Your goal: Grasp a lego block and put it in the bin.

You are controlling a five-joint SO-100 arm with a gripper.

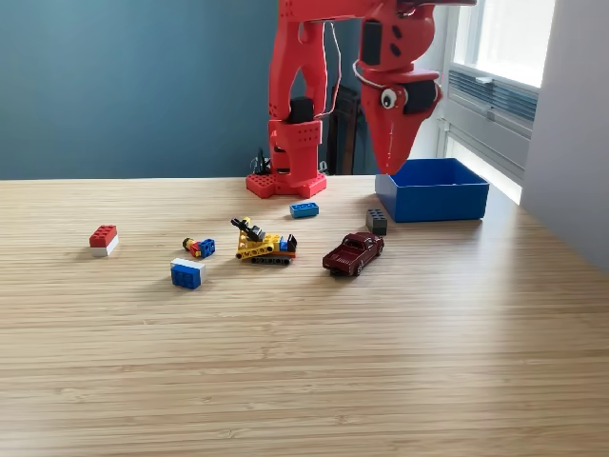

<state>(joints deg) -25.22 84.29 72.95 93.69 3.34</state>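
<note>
Far off to the exterior view's left of my pincer (pixel 395 164) lie a red-and-white block (pixel 103 239), a blue-and-white block (pixel 186 273), a small multicoloured piece (pixel 199 248), a yellow digger (pixel 261 244) and a flat blue block (pixel 304 209). Nearer, below me, sit a dark red car (pixel 353 253) and a dark grey block (pixel 377 221). My tips look clenched and empty, pointing down over the near-left corner of the bin (pixel 433 202); I can read no writing anywhere.

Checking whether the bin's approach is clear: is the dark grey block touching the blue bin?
Too close to tell. The exterior view shows no clear strip of bare table between the dark grey block and the blue bin.
</note>
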